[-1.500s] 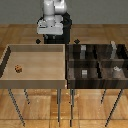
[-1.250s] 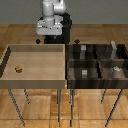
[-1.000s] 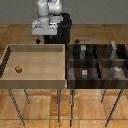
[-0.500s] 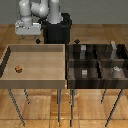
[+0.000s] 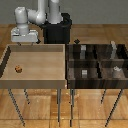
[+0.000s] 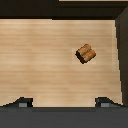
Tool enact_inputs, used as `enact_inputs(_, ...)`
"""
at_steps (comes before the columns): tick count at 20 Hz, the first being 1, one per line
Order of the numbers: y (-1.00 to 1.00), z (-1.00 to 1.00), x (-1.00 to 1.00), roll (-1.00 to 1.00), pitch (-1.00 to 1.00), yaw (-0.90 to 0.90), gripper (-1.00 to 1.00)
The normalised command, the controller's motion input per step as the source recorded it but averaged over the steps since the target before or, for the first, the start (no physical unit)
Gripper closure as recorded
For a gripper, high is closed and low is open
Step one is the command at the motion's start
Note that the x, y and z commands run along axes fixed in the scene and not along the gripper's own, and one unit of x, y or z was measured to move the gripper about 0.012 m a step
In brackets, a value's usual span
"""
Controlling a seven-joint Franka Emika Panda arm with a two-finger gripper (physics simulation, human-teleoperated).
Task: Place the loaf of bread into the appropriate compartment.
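The loaf of bread (image 5: 19, 69) is lying alone on the pale floor of the light tray (image 5: 35, 82), toward the exterior view's left wall, untouched by anything. I am hanging above that tray with my fingers (image 6: 22, 102) spread wide apart and holding nothing, because only an open stance will straddle so small a lump. In the wrist view the loaf (image 6: 86, 53) is sitting off from the midline between my 2 fingertips, so I judge I am needing to centre over it before descending. The dark compartment box (image 5: 97, 62) is standing just beside the tray, on the exterior view's right, waiting as the destination.
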Motion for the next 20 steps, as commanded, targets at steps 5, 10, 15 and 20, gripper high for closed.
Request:
enact_inputs(5,-0.44,0.00,0.40,0.00,0.00,0.00,-1.00)
enact_inputs(10,-0.60,0.00,0.30,0.00,0.00,0.00,-1.00)
enact_inputs(15,0.00,0.00,1.00,0.00,0.00,0.00,-1.00)
enact_inputs(20,0.00,-0.20,0.20,0.00,0.00,0.00,-1.00)
